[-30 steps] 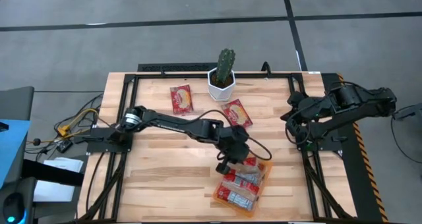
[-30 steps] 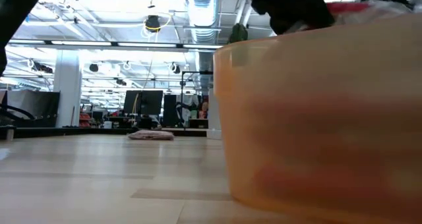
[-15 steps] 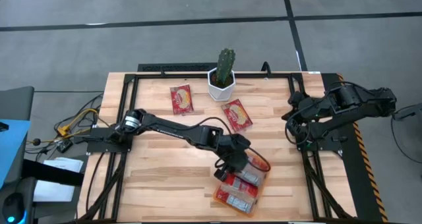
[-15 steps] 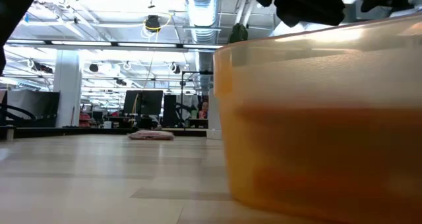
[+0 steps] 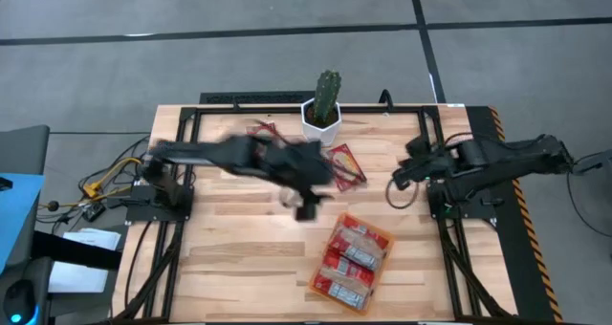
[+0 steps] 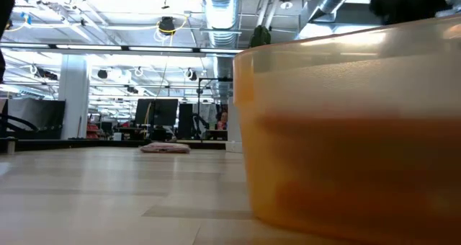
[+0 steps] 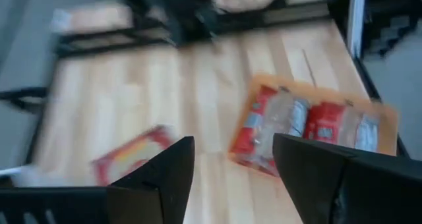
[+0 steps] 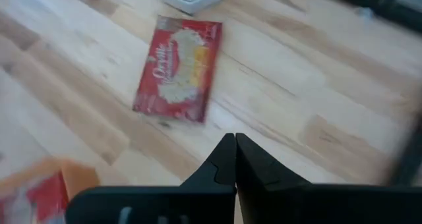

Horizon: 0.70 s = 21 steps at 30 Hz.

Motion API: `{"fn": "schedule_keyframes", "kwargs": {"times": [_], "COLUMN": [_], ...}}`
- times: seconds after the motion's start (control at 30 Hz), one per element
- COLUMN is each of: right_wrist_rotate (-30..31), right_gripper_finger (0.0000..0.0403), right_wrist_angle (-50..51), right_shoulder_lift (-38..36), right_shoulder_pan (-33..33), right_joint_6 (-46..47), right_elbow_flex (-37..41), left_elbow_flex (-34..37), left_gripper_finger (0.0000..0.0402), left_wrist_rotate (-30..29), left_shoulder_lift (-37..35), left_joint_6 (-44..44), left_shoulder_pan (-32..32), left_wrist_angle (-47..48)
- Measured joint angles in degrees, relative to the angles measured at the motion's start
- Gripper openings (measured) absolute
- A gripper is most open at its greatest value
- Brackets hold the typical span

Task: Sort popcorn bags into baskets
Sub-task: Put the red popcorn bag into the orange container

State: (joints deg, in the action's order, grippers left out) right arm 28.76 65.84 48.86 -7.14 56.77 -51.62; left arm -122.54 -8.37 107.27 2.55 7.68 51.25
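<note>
Left tool lifted off tray, blurred, fingers apart, empty

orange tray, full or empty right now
Partly full: the orange tray holds popcorn bags lying flat in a row; two more bags lie outside on the table.

Light planked wood table, translucent orange plastic basket, glossy red packets, glazed white pot
</note>
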Motion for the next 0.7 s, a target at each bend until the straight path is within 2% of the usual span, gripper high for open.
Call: {"fn": "schedule_keyframes", "kwargs": {"times": [0.1,0.17,0.27,0.4,0.5,0.57,0.7], "right_wrist_rotate": [-2.1,-5.9,-12.1,-13.9,-13.9,-13.9,-13.9], "right_gripper_finger": [0.0018,0.0021,0.0026,0.0023,0.0016,0.0013,0.0017], "right_wrist_angle": [-14.1,-23.1,-33.0,-38.8,-43.5,-45.3,-47.9], "right_shoulder_lift": [0.6,1.5,4.5,9.7,14.4,18.2,26.8], "right_shoulder_pan": [3.9,7.5,13.2,19.1,23.1,25.2,27.7], "right_joint_6": [-2.9,-5.9,-9.9,-14.8,-17.6,-18.2,-18.3], "right_elbow_flex": [7.5,11.5,14.3,14.4,14.4,14.4,14.4], "left_elbow_flex": [4.0,10.9,29.3,58.7,76.5,85.3,96.4], "left_gripper_finger": [0.0192,0.0190,0.0190,0.0190,0.0190,0.0190,0.0190], "left_wrist_rotate": [-2.8,-4.2,-4.5,-5.0,-6.0,-6.3,-9.9], "left_shoulder_lift": [-8.6,-14.6,-24.6,-36.4,-39.9,-39.7,-37.1], "left_joint_6": [-1.9,-4.9,-10.9,-22.0,-32.9,-41.8,-55.7], "left_shoulder_pan": [-2.5,-4.7,-7.6,-10.1,-12.1,-12.9,-12.7], "left_wrist_angle": [2.5,0.1,-10.2,-35.9,-56.3,-67.3,-77.2]}}
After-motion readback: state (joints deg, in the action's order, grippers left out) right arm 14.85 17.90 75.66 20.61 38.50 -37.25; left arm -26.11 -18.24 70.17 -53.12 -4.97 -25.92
